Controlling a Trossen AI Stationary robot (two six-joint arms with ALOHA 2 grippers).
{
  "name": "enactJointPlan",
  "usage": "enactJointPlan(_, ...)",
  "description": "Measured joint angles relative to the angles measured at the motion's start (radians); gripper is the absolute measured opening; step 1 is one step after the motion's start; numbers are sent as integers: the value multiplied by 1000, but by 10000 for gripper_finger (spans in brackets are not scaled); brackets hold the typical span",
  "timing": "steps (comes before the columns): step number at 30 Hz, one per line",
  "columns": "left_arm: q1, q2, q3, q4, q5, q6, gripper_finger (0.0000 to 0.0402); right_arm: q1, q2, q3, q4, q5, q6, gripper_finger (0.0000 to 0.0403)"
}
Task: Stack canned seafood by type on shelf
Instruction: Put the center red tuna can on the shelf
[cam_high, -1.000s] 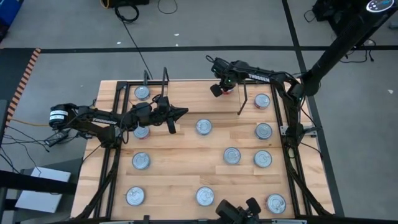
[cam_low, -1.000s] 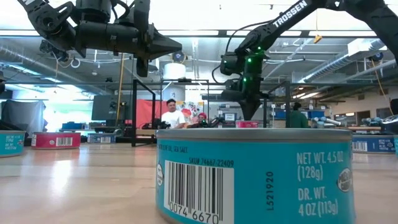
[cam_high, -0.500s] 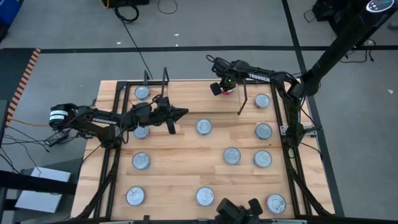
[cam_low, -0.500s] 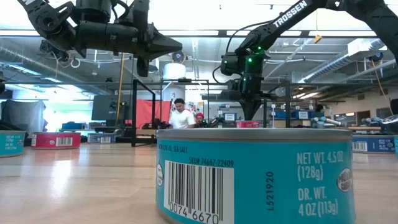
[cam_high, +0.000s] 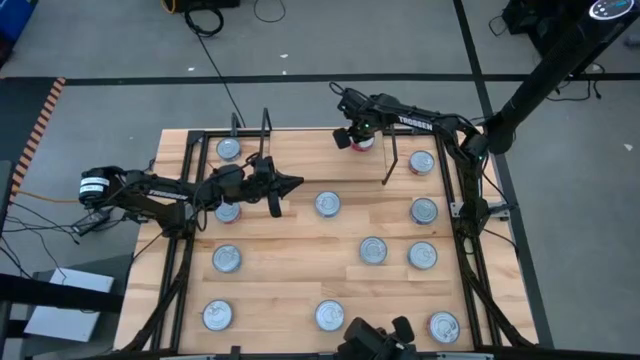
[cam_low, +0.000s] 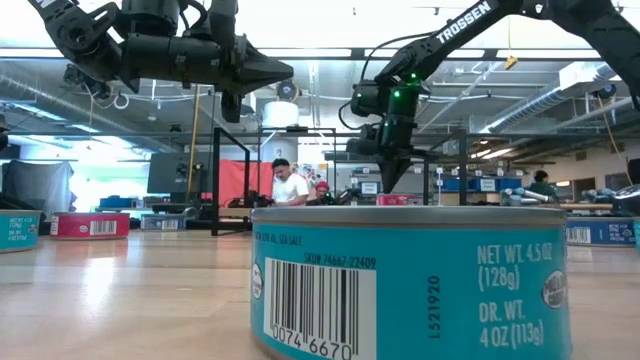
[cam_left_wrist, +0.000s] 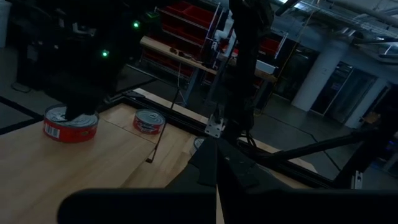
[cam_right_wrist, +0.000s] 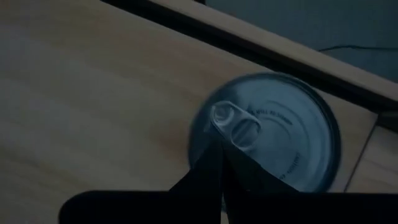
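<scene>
Near the frame's top centre, the right gripper (cam_high: 362, 137), fingers closed, hovers above a red-labelled flat round tin (cam_right_wrist: 273, 140); the left gripper (cam_high: 291, 182), fingers closed, waits mid-left over the light-wood bench (cam_high: 290, 255).

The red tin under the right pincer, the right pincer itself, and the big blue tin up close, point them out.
red tin (cam_left_wrist: 70, 124), left wrist view, side label.
right pincer (cam_high: 357, 137), high view, between fingertips.
blue tin (cam_low: 410, 285), low view, side label.

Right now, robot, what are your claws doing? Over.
Right gripper shut, above the round red-labelled silver-lidded tin at the table's far edge. Left gripper shut, empty, hovering mid-table. Nothing blocking.
</scene>
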Motion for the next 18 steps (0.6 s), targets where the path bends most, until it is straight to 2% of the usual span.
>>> enactJointPlan(7, 0, 0, 0, 0, 2, 0, 1, 34, -1, 1, 55, -29, -19, 7)
enactJointPlan(15, 0, 0, 0, 0, 2, 0, 1, 89, -3, 2, 185, -10, -317, 7)
enactJointPlan(18, 0, 0, 0, 0, 2, 0, 1, 87, -3, -9, 211, 11, -370, 7)
